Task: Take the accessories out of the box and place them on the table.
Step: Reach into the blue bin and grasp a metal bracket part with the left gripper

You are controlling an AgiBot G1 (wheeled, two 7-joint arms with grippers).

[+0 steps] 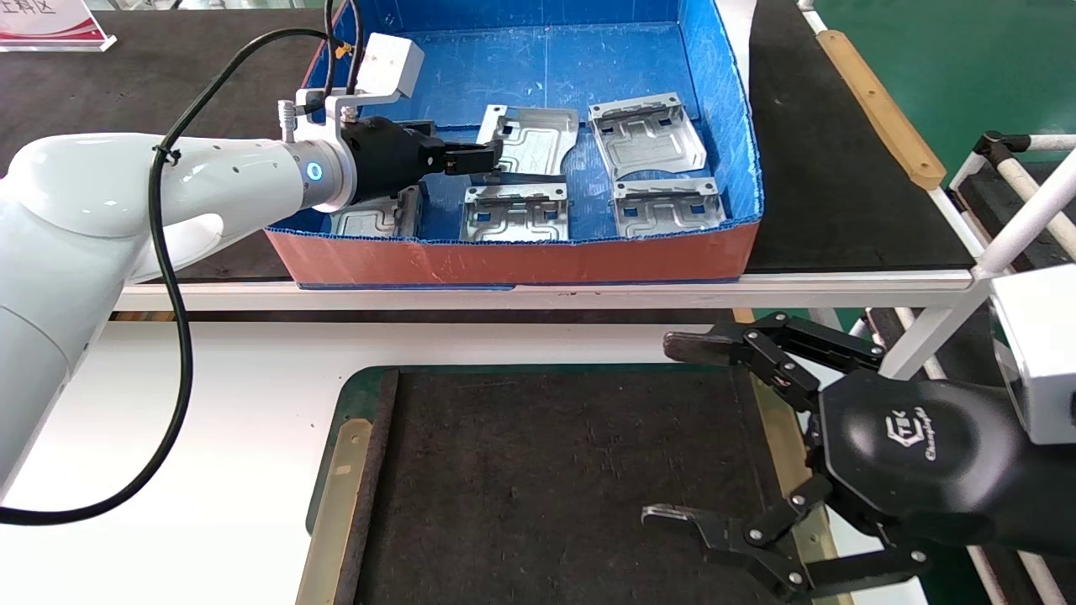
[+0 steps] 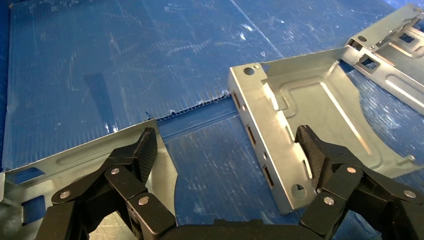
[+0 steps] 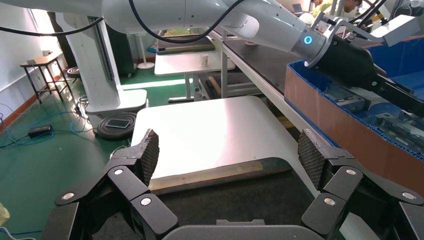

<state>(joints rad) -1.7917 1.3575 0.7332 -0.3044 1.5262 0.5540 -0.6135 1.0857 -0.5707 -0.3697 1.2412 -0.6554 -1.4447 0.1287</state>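
The box (image 1: 521,256), blue inside and orange-red outside, stands on the higher bench. Several silvery plates lie in it: two at the back (image 1: 528,139) (image 1: 646,134), two at the front (image 1: 515,212) (image 1: 668,206), and one (image 1: 378,220) partly hidden under my left wrist. My left gripper (image 1: 492,160) is open low inside the box. In the left wrist view the gripper (image 2: 227,145) has one finger (image 2: 310,147) over a plate (image 2: 300,110), whose side flange lies between the jaws, and the other finger over another plate (image 2: 75,162). My right gripper (image 1: 664,428) is open and empty above the table's dark mat (image 1: 546,470).
The white table top (image 1: 210,420) has a green border and tan side strips around the mat. The bench's white rail (image 1: 588,294) runs between box and table. A white tube frame (image 1: 1025,210) stands at the right. A black cable (image 1: 172,277) hangs from my left arm.
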